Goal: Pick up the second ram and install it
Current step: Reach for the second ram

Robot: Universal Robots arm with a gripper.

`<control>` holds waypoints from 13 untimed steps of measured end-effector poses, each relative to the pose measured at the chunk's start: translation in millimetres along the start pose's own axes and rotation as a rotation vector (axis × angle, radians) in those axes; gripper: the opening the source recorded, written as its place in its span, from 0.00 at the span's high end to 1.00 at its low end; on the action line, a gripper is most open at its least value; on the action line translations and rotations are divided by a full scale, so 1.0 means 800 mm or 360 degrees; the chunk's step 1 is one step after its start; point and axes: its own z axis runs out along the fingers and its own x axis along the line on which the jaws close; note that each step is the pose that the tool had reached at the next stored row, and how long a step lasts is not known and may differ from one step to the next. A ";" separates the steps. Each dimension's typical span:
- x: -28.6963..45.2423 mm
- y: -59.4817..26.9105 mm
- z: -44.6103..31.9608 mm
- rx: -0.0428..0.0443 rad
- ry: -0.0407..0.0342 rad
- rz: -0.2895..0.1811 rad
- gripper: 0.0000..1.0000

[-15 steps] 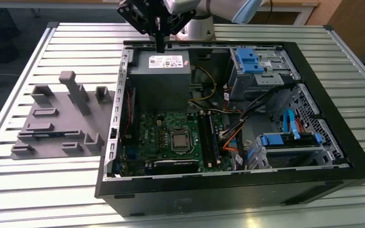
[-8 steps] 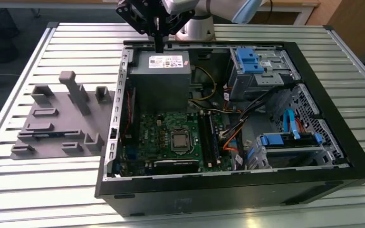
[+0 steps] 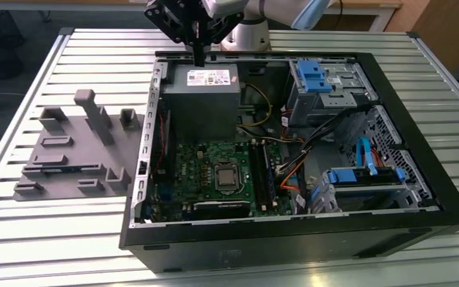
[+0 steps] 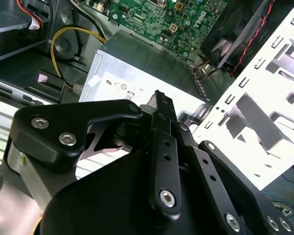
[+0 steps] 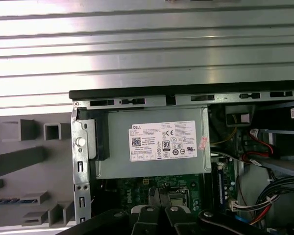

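One robot arm reaches over an open black computer case [image 3: 293,239] that lies on its side on a slatted metal table [image 3: 54,239]. The gripper [image 3: 200,58] points straight down above the far end of the case, over the grey power supply [image 3: 201,95] with its pale label. It touches nothing there.

The two black fingers look pressed together into one narrow bar. No stick or other item shows between them, so the gripper appears closed and empty. In the second wrist view the fingertips [image 4: 159,100] come to a single thin point in front of the power supply.

Inside the case, the large green motherboard [image 3: 205,173] sits just beyond the power supply, towards the near side of the exterior view. Cables and blue drive brackets [image 3: 317,75] fill the side on the exterior view's right.

A grey plastic fixture [image 3: 78,173] with upright pegs and slots lies flat on the table. It is just beside the case, on the exterior view's left.

In the first wrist view, a thin dark-blue strip lies edge-up in one of the fixture's slots. This appears to be the second ram [image 5: 2,200], though too little of it shows to be certain. It is well apart from the gripper, which hangs over the case rather than over the fixture.
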 end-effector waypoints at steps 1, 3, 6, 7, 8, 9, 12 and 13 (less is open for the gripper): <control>0.0003 0.000 0.0000 0.0000 0.0000 0.0000 0.89; 0.0008 0.000 0.0000 0.0000 0.0000 0.0000 0.89; 0.0015 0.000 0.0000 0.0000 0.0000 0.0000 0.89; 0.0019 0.000 0.0001 0.0000 0.0000 0.0000 0.89; 0.0022 0.000 0.0001 0.0000 0.0000 0.0000 0.89; 0.0024 0.000 0.0001 0.0000 0.0000 0.0000 0.89; 0.0033 0.000 0.0001 0.0000 0.0000 0.0000 0.89; 0.0035 0.000 0.0001 0.0000 0.0000 0.0000 0.89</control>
